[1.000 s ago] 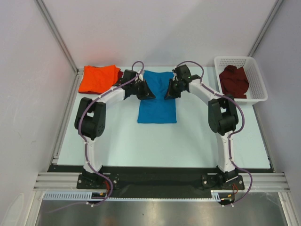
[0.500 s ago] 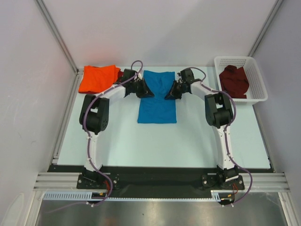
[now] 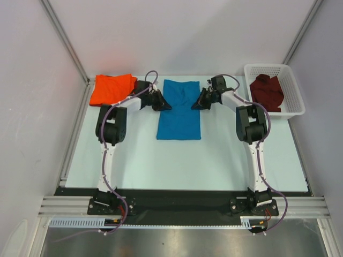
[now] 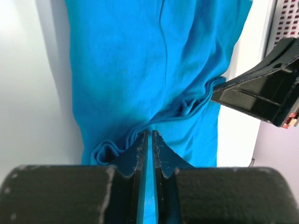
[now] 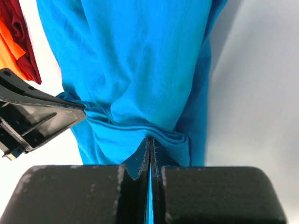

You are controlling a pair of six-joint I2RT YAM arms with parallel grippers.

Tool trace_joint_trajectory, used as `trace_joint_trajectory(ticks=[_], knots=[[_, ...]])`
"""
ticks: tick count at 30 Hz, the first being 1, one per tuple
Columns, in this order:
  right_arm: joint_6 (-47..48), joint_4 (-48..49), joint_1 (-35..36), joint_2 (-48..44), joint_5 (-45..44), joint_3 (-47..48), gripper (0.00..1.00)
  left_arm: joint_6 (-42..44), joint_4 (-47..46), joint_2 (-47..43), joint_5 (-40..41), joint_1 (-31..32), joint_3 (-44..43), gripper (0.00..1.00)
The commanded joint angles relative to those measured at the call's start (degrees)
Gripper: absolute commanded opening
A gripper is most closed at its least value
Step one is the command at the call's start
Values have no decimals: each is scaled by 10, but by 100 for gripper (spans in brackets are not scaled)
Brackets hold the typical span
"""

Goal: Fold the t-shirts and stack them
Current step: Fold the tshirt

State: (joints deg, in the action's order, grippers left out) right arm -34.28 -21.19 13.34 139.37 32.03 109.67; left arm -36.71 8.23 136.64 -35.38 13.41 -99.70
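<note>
Blue shirt: I see the bright blue cloth t-shirt [image 3: 179, 115] lying as a long folded rectangle on the far half of the pale tabletop [image 3: 161, 160]. It sits midway between my two arms, its length running far to near.
Left gripper: my left gripper [image 3: 162, 105] is at the shirt's left edge, toward the far end. In the left wrist view its fingers [image 4: 138, 154] are pressed nearly together with a thin strip of blue cloth pinched between them. The edge bunches into small folds right at the tips.
Right gripper: my right gripper [image 3: 199, 103] is at the opposite edge, level with the left one. From the right wrist its fingers [image 5: 140, 156] are squeezed tight, with only a sliver of blue showing between them, so it has the hem clamped.
Between the grippers: a ridge of gathered cloth runs across the shirt from one pinch to the other. The near part lies flat on the tabletop.
Orange shirt: the folded orange cloth t-shirt [image 3: 111, 89] sits at the far left corner, just beside my left arm. A bit of dark maroon cloth [image 3: 138, 84] shows at its right edge.
Basket: the white plastic lattice basket [image 3: 296, 93] at the far right holds a rumpled dark maroon t-shirt [image 3: 266, 92], well apart from the blue one.
</note>
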Motion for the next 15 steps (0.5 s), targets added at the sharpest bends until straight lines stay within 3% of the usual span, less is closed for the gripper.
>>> trace_joint_trajectory(ticks=[1, 8, 15], knots=[[16, -13, -12, 27, -9, 48, 0, -2, -24, 13, 4, -15, -40, 13], [70, -80, -16, 15, -25, 88, 0, 41, 57, -13, 16, -17, -109, 22], [120, -144, -15, -82, -40, 30, 7, 84, 93, -154, 26, -15, 24, 29]])
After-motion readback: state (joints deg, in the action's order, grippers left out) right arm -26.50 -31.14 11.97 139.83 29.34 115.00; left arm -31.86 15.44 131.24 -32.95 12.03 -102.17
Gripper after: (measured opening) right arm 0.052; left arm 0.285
